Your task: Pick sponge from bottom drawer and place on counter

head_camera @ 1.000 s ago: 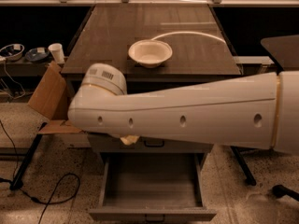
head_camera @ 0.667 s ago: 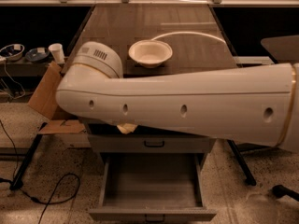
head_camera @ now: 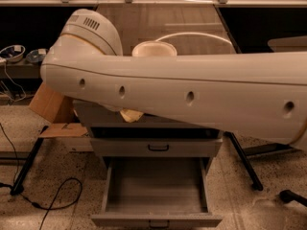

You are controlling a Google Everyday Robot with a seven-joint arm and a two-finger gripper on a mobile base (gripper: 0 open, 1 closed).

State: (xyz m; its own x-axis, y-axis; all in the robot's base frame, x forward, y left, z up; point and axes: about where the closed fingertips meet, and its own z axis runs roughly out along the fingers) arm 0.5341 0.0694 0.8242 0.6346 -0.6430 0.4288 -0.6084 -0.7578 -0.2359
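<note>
My white arm (head_camera: pixel 192 95) crosses the whole view in front of the cabinet. The gripper is hidden behind the arm's underside, at the counter's front edge. The pale yellow sponge (head_camera: pixel 130 115) pokes out below the arm there, held in the air in front of the top drawer, well above the bottom drawer (head_camera: pixel 156 193). That drawer is pulled fully out and its inside shows nothing. The dark glossy counter (head_camera: pixel 192 25) lies behind the arm.
A white bowl (head_camera: pixel 154 48) stands on the counter just behind the arm, with a thin white hoop (head_camera: pixel 201 34) to its right. The middle drawer (head_camera: pixel 158 147) is closed. A cardboard box (head_camera: pixel 50 107) leans at the cabinet's left. Cables (head_camera: pixel 57 195) lie on the floor.
The arm has risen. The sponge has gone up with it, from the middle drawer's height to the counter's front edge.
</note>
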